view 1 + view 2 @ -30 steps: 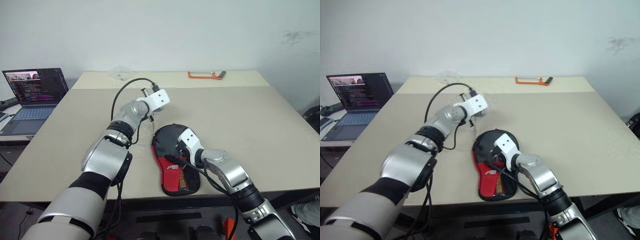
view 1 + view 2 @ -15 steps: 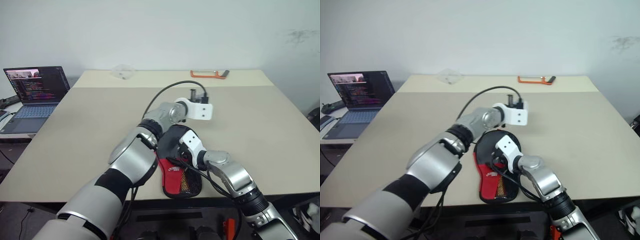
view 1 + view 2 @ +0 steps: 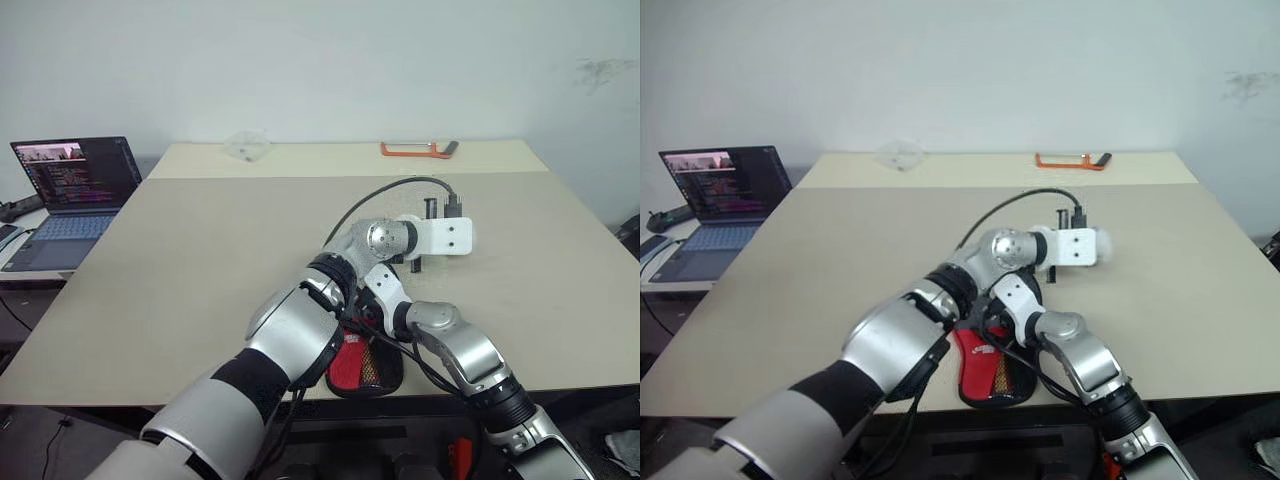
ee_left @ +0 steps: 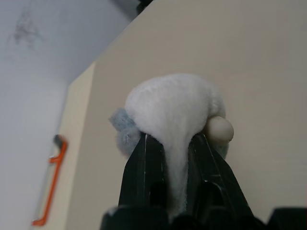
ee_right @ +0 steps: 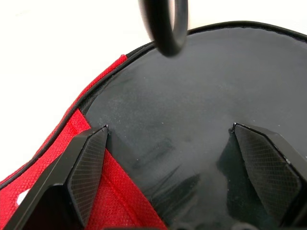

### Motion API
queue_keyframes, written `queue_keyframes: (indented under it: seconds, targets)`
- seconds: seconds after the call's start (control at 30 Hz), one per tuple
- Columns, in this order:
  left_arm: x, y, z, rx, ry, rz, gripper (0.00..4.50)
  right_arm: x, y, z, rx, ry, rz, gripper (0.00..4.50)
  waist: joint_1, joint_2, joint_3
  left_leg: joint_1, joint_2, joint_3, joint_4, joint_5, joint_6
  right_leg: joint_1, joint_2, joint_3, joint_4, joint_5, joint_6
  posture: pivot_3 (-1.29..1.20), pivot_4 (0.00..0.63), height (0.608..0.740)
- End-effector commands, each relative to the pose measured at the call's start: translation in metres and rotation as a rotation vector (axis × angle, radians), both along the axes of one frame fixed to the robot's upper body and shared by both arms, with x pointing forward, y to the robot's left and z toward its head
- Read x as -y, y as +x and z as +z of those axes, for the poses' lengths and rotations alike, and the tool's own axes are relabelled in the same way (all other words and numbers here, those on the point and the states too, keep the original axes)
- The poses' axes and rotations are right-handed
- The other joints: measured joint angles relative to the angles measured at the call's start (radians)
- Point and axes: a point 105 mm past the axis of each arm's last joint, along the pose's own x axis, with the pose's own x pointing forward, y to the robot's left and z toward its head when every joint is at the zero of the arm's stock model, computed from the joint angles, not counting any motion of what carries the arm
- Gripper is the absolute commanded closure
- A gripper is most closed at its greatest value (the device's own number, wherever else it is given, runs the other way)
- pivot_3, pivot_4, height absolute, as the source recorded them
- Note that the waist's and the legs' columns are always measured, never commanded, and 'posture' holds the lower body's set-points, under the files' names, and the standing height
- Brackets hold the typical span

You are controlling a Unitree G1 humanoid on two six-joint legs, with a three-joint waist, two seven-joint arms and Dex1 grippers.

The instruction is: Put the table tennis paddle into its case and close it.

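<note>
The case (image 3: 346, 366) lies near the table's front edge, and its red lower part with the mesh pocket shows under my arms. Its black fabric (image 5: 192, 96) spreads beneath my right gripper (image 5: 170, 139), which stands open just above it with nothing between the fingers. My left arm reaches across over the case, and my left gripper (image 4: 170, 139) is shut on a white fluffy tuft (image 4: 172, 103) with a grey-blue bit and a cream bead, held above the bare table to the right. The table tennis paddle is hidden.
An open laptop (image 3: 75, 180) stands on a side table at the left. An orange tool (image 3: 415, 150) and a clear plastic piece (image 3: 245, 145) lie at the table's far edge. A black cable (image 5: 163, 24) hangs over the case.
My left arm has swung to the right across the table, passing over the case and my right gripper, still shut. The right arm has not moved.
</note>
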Motion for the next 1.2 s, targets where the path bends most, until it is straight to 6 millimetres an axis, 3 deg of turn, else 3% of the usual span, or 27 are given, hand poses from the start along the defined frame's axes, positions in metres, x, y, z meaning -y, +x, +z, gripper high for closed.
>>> queue_keyframes:
  seconds: [0.03,0.1,0.33,0.5,0.67,0.8,0.93,1.03,1.2]
  targets:
    - [0.013,-0.010,0.016,0.006,-0.062,-0.059,4.32,0.013,-0.023,-0.072,-0.269,-0.145,-0.029,0.00,0.000,0.000,0.000,0.001,0.000,0.000,0.000,0.000,0.000,0.001,0.000,0.000,0.000,0.000,0.000,0.00,0.150,0.740]
    - [0.010,-0.009,0.009,-0.016,-0.042,-0.050,4.32,0.013,-0.022,-0.072,-0.267,-0.143,-0.031,0.00,-0.001,0.000,0.000,0.003,0.000,0.000,0.000,0.000,0.000,0.003,0.000,0.000,-0.001,0.000,0.000,0.00,0.150,0.740]
    - [0.003,-0.010,-0.006,-0.083,0.001,-0.062,1.81,0.014,-0.019,-0.072,-0.262,-0.145,-0.036,0.00,-0.003,0.003,-0.003,0.004,0.000,0.000,0.000,0.000,0.000,0.004,0.001,0.000,0.000,0.000,0.000,0.00,0.150,0.740]
    - [-0.003,-0.007,-0.004,-0.090,-0.003,-0.060,0.02,0.014,-0.016,-0.071,-0.258,-0.145,-0.040,0.00,-0.004,0.004,-0.005,0.005,0.001,0.000,0.000,0.000,0.000,0.004,0.001,0.000,0.000,0.000,0.000,0.00,0.150,0.740]
    - [-0.013,-0.003,0.002,-0.108,-0.025,-0.061,0.02,0.014,-0.012,-0.070,-0.249,-0.144,-0.046,0.00,-0.011,0.004,-0.005,0.007,0.001,0.000,0.000,0.000,0.000,0.006,0.001,0.000,0.000,0.000,0.000,0.00,0.150,0.740]
    - [-0.022,0.006,0.020,-0.114,-0.110,-0.018,0.02,0.013,-0.008,-0.069,-0.241,-0.138,-0.055,0.00,-0.016,0.004,-0.005,0.008,0.001,0.000,0.000,0.000,0.000,0.007,0.001,0.000,0.000,0.000,0.000,0.00,0.150,0.740]
    - [-0.042,0.024,0.055,-0.085,-0.226,0.064,0.02,0.012,-0.006,-0.068,-0.236,-0.128,-0.062,0.00,-0.018,0.004,-0.005,0.009,0.001,0.000,0.000,0.000,0.000,0.007,0.001,0.000,0.000,0.000,0.000,0.00,0.150,0.740]
    - [-0.073,0.041,0.070,-0.146,-0.321,0.162,0.02,0.011,-0.003,-0.064,-0.222,-0.110,-0.081,0.00,-0.023,0.004,-0.004,0.009,0.002,0.000,0.000,0.000,0.000,0.007,0.001,0.000,0.000,0.000,0.000,0.00,0.150,0.740]
    - [-0.149,0.051,0.054,-0.315,-0.355,0.230,0.02,0.000,0.001,-0.038,-0.173,-0.006,-0.099,0.00,-0.028,0.004,-0.004,0.010,0.002,0.000,-0.001,0.000,0.000,0.006,0.002,0.001,0.001,0.000,0.000,0.00,0.150,0.740]
